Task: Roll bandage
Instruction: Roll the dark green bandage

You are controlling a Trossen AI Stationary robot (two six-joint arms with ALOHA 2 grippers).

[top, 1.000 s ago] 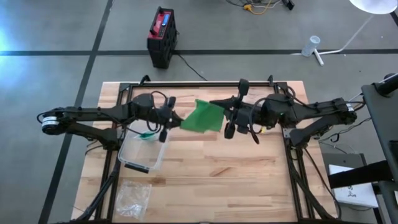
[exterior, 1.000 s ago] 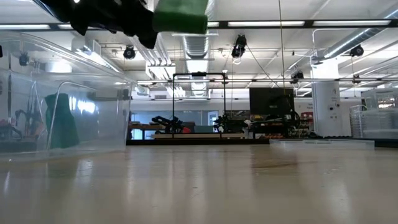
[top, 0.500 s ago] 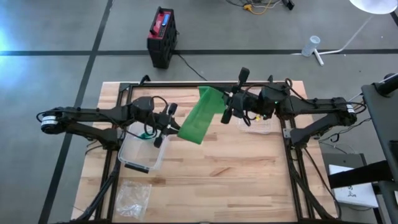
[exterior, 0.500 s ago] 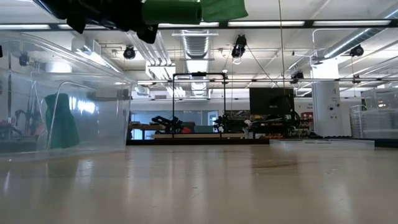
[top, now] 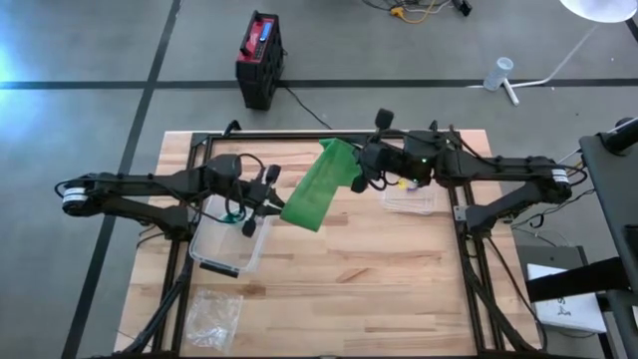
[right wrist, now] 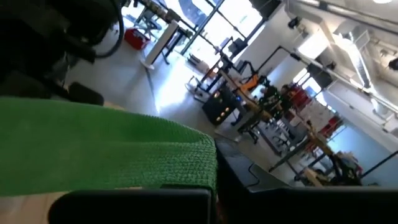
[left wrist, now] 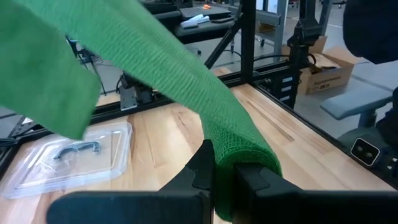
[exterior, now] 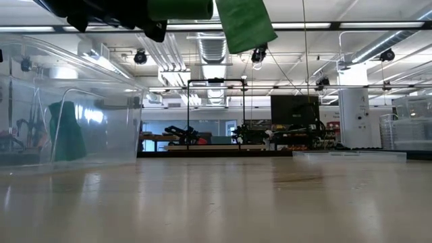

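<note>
A green bandage (top: 314, 184) hangs in the air between my two grippers, above the middle of the table. Its rolled-up end (left wrist: 242, 152) sits at my left gripper (top: 275, 204), which is shut on it. From there the flat strip slants toward the table's far side, up to my right gripper (top: 355, 168), which is shut on the strip's other end (right wrist: 106, 155). In the low view the roll (exterior: 181, 8) and a stretch of strip (exterior: 244, 24) show at the top, well clear of the tabletop. My left gripper pinches the bandage's rolled end (left wrist: 247, 157) between its two fingers (left wrist: 205, 171), coming level from the table's left. The roll is lifted clear and the strip runs off it. My right gripper holds the strip's far end (right wrist: 186, 163). Its fingers come level from the table's right, and the strip runs away from them, clear of the table; the contact itself is hidden below the picture's edge.
A clear plastic box (top: 227, 244) with something green in it (exterior: 67, 131) stands below my left arm. Its clear lid (top: 409, 199) lies under my right arm. A plastic bag (top: 214, 314) lies at the table's near left corner.
My right gripper has moved toward the table's far edge and a little left, keeping hold of the strip's end. The bandage, bunched into a short wide patch between the grippers a second ago, is now drawn out into a longer slanting strip. The roll stays at my left gripper.
</note>
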